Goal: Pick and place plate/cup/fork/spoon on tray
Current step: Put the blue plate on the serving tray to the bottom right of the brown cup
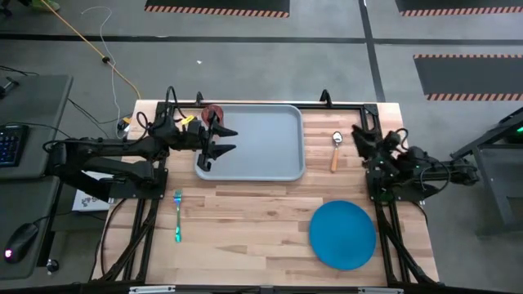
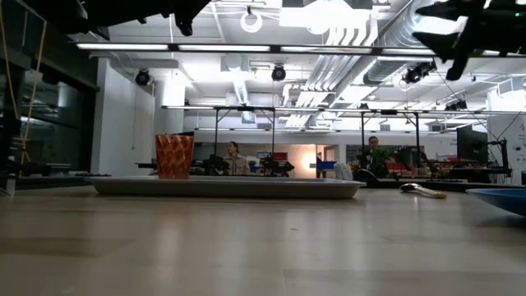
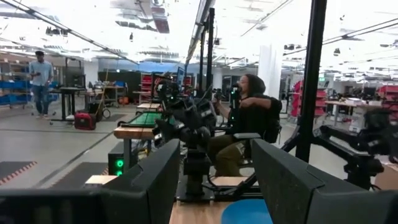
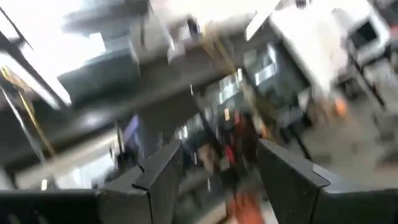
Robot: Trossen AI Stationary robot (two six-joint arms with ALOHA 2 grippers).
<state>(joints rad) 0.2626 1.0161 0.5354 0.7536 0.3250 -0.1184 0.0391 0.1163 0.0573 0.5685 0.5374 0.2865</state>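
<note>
The pale tray point(image 1: 270, 159) lies at the table's far middle. The reddish-brown cup point(image 1: 214, 112) stands upright in its far left corner point(image 2: 174, 156). The teal-handled fork point(image 1: 177, 214) lies flat on the wood near the left edge. The orange-handled spoon point(image 1: 335, 149) lies to the right of the tray. The blue plate point(image 1: 341, 234) rests flat at the near right. My left gripper point(image 1: 226, 139) hovers open above the tray's left part, pointing toward the table's right, with nothing between its fingers point(image 3: 211, 180). My right gripper point(image 4: 214, 177) is open and holds nothing, drawn back at the right edge point(image 1: 359, 137).
Black frame bars run along the table's far, left and right edges point(image 1: 343, 104). Bare wood lies between the fork and the plate point(image 1: 245, 229). Beyond the table, people sit and stand in the room point(image 3: 249, 118).
</note>
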